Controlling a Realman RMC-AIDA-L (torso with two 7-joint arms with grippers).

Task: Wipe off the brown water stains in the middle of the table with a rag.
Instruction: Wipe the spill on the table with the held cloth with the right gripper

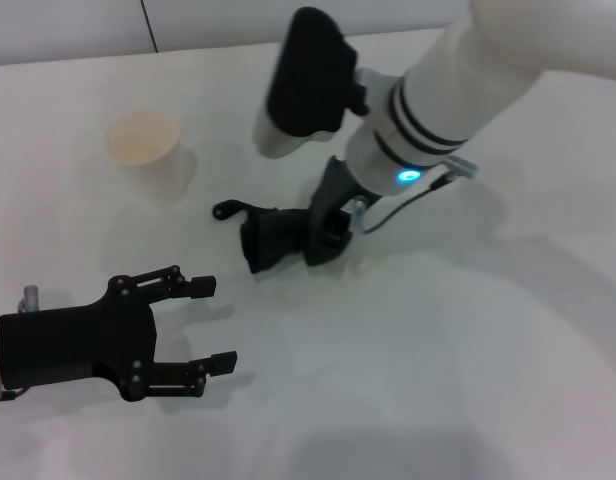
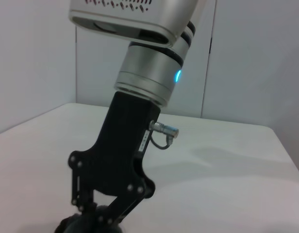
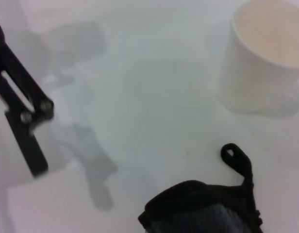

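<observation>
The rag (image 1: 273,238), dark and bunched, lies on the white table (image 1: 438,380) near the middle, its thin loop (image 1: 226,210) pointing toward the cup. My right gripper (image 1: 326,236) reaches down from the upper right and is shut on the rag's right side. In the left wrist view its fingers (image 2: 121,204) converge low onto the rag (image 2: 86,225). The right wrist view shows the rag (image 3: 203,208) and its loop (image 3: 237,158) close up. My left gripper (image 1: 220,323) hovers open at the lower left, apart from the rag. The brown water stains are hidden or out of view.
A white paper cup (image 1: 146,145) stands upright at the back left, a short way beyond the rag's loop; the right wrist view also shows the cup (image 3: 266,53). One finger of the left gripper (image 3: 23,111) appears at that view's edge.
</observation>
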